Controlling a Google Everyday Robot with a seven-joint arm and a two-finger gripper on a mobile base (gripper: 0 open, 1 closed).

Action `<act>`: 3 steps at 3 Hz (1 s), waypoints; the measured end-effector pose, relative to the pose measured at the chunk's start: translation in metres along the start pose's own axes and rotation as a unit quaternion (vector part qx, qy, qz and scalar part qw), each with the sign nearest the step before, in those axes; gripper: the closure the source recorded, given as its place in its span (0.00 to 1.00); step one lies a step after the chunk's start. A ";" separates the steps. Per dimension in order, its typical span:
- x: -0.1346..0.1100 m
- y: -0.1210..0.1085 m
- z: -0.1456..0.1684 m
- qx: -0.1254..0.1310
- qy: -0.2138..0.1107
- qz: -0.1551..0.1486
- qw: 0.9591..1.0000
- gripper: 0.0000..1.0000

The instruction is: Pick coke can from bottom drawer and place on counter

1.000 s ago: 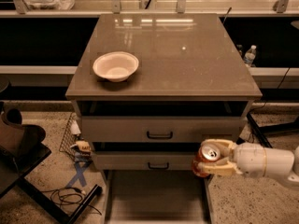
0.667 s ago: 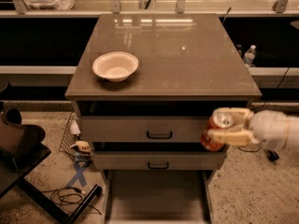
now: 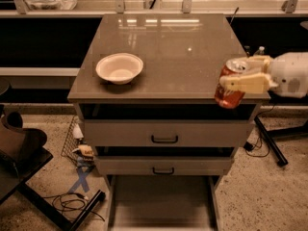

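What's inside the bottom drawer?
Only the drawer's pale floor shows; its back is hidden under the cabinet. The end effector holds the can at the counter's edge.

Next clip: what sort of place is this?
Likely a robotics lab's mock kitchen: a freestanding drawer cabinet with a glossy counter, loose cables on the speckled floor, and the pincer holding the coke can at the counter's front right corner.
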State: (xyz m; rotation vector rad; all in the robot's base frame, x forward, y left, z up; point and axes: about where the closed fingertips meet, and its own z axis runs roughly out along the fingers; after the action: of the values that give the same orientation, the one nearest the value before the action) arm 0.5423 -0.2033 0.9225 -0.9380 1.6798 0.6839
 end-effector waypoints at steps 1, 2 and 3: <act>-0.046 -0.045 0.029 0.034 0.001 -0.005 0.999 1.00; -0.047 -0.046 0.030 0.034 0.001 -0.004 0.999 1.00; -0.061 -0.073 0.053 0.026 -0.016 0.012 0.999 1.00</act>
State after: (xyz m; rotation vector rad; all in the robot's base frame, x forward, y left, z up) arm 0.6404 -0.1840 0.9664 -0.8685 1.6747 0.6652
